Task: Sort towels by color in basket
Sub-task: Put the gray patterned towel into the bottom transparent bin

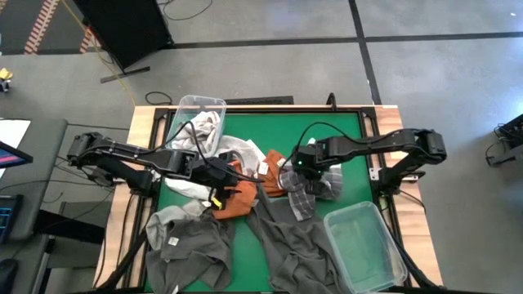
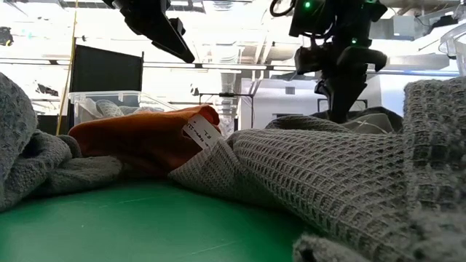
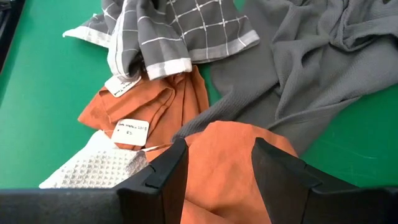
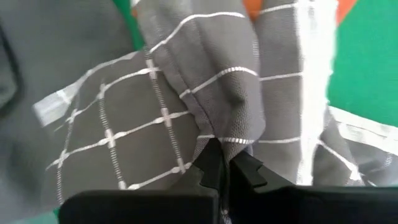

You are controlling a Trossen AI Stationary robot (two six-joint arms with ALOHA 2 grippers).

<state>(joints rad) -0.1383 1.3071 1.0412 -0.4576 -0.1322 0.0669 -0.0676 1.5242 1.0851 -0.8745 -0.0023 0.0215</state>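
My left gripper [image 3: 217, 168] is open and hovers over a rust orange towel [image 3: 230, 155] at the table's middle [image 1: 237, 200], one finger on either side of its crumpled top; in the low view it hangs clear above the cloth [image 2: 182, 51]. My right gripper [image 4: 227, 165] is shut on a dark grey towel with thin white grid lines [image 1: 315, 184], right of centre. A second orange towel [image 3: 155, 106] with a white label lies partly under that checked towel. A large dark grey waffle towel [image 1: 286, 237] spreads toward the near edge. My right gripper pinches a raised fold of the checked grey towel [image 4: 217, 134] between its two fingertips, coming from above and pointing down. The rest of the towel lies slack on the table and on the cloth around it.
One clear plastic bin [image 1: 200, 114] stands at the far left corner with pale cloth spilling over its rim, another [image 1: 364, 245] at the near right. A grey towel [image 1: 184, 241] lies near left, and a pale waffle towel [image 3: 99, 168] sits beside the left gripper. Bare green mat [image 1: 327, 131] shows at the far right.
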